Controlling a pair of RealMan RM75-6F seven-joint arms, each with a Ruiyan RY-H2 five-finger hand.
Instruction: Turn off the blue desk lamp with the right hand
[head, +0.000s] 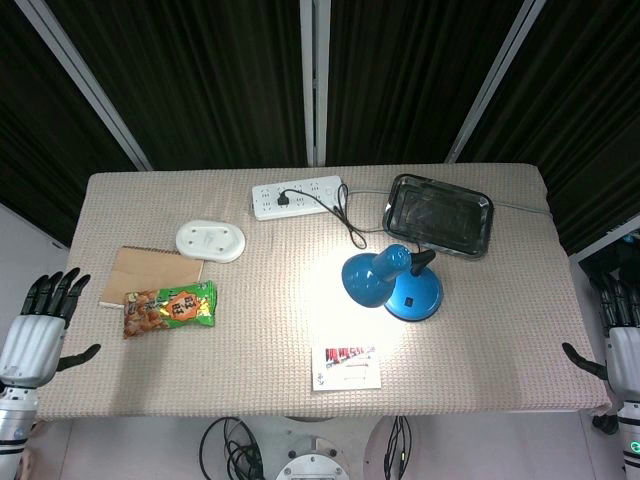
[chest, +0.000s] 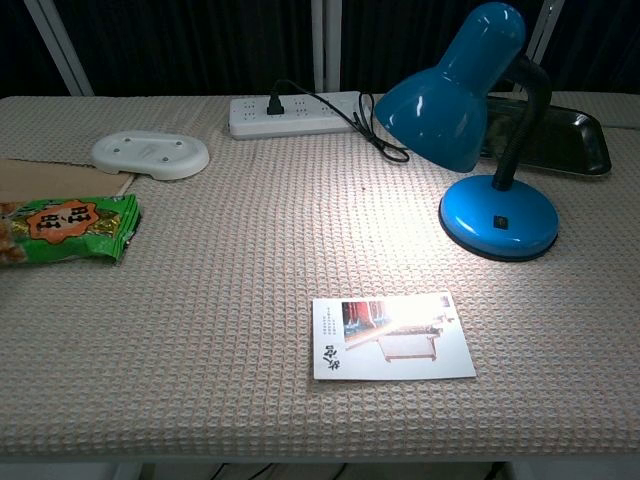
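Observation:
The blue desk lamp (head: 395, 281) stands right of the table's middle, lit, throwing a bright patch on the cloth. In the chest view its shade (chest: 450, 88) tilts down-left and its round base (chest: 499, 218) carries a small dark switch (chest: 500, 222). My right hand (head: 620, 335) hangs off the table's right edge, fingers apart, holding nothing, well away from the lamp. Beyond the left edge my left hand (head: 40, 325) is also spread and holds nothing. Neither hand shows in the chest view.
A white power strip (head: 298, 197) with the lamp's black cord sits at the back. A black tray (head: 439, 215) lies behind the lamp. A white oval plastic block, a brown notebook (head: 148, 272), a green snack bag (head: 170, 308) and a printed card (head: 347, 367) lie around.

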